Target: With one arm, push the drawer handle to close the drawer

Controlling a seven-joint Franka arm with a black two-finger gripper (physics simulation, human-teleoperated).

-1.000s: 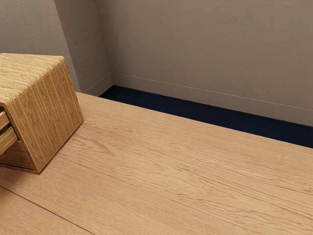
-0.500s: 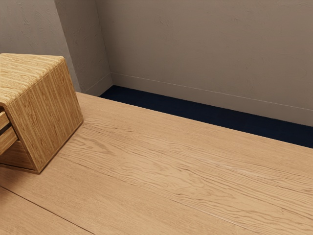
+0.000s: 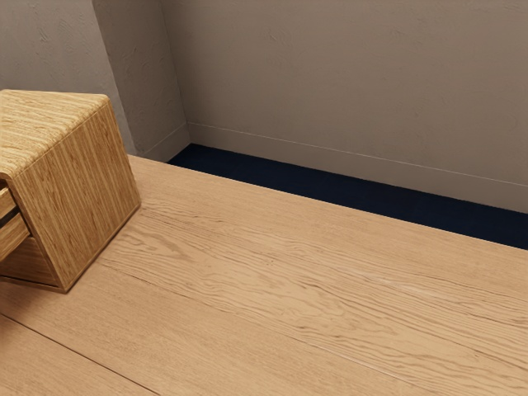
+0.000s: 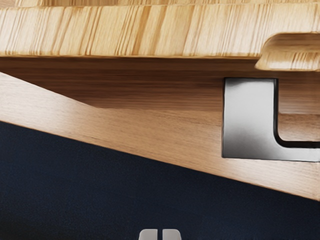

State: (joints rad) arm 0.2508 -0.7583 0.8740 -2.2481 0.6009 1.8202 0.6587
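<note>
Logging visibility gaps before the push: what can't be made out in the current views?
- Metal handle: one end cut off by the wrist view's right edge.
- Drawer: front cut off by the exterior view's left edge; full extension unclear.
- Cabinet: back hidden by its own body, exterior view.

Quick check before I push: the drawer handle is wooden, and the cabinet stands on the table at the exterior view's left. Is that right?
Not the handle: the wrist view shows it grey and metallic-looking, not wooden. The cabinet does stand on the table at the exterior view's left.
</note>
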